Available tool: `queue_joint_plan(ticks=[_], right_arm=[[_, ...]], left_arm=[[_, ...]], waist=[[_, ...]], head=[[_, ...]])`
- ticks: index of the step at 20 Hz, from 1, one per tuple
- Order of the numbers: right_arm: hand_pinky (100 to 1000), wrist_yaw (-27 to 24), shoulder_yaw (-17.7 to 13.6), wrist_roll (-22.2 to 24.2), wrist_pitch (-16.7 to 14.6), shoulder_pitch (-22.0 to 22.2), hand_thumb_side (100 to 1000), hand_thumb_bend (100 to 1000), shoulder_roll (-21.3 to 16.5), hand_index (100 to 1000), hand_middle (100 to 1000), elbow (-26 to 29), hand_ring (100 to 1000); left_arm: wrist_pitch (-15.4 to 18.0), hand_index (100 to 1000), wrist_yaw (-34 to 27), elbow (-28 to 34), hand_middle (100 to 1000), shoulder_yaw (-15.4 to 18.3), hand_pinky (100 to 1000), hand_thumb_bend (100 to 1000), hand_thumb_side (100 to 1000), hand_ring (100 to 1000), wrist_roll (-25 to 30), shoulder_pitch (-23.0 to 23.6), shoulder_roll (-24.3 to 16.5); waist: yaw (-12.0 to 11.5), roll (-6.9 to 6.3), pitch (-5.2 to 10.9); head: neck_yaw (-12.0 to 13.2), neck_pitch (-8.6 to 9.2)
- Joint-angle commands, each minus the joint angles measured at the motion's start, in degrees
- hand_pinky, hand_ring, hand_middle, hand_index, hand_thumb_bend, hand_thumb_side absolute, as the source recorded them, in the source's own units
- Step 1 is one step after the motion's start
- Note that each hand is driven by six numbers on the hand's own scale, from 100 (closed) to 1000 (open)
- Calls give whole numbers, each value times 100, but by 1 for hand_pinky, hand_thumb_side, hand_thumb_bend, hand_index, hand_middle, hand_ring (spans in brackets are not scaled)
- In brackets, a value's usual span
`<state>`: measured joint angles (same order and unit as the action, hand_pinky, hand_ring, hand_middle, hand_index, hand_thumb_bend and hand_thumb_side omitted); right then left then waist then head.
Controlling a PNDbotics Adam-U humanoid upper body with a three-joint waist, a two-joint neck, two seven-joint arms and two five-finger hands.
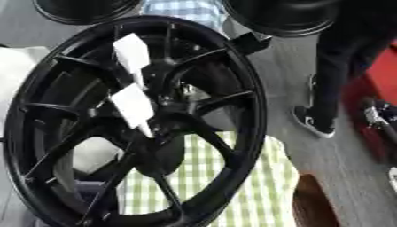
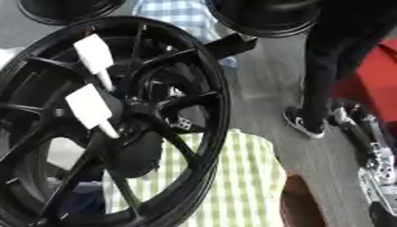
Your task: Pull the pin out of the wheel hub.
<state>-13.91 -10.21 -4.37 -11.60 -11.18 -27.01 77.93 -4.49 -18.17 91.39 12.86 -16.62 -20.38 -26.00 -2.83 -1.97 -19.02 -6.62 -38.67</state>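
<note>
Fingers (image 2: 358,131) of right hand (image 2: 378,177) straight, silver-jointed; wheel hub (image 1: 167,117) glossy black, spoked.

glossy black metal wheel hub (image 1: 132,119) – two smooth white matt tags (image 1: 133,106) – woven checked cloth (image 1: 232,186) beneath.

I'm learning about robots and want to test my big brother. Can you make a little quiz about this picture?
1. True or false: the wheel is red.
2. How many white pins stick out near the wheel's middle? A) one B) two C) four
3. Fill in: the cloth behind the wheel is checked green and ____.

Key: 1 false, it is black; 2 B; 3 white.
</note>
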Motion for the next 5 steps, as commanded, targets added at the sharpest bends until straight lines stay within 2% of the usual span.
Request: queue_joint_plan(ticks=[1,5], right_arm=[[685,-70,-22,-22,4,-73,521,194,-163,753,654,-30,618],[685,-106,-9,-30,3,-123,521,196,-152,753,655,-135,618]], left_arm=[[285,743,-75,-76,566,26,762,707,453,864,-271,-74,315],[657,746,102,-428,566,87,764,707,451,864,-478,-89,756]], waist=[[-14,-3,166],[-29,-19,201]], head=[[57,31],[105,34]])
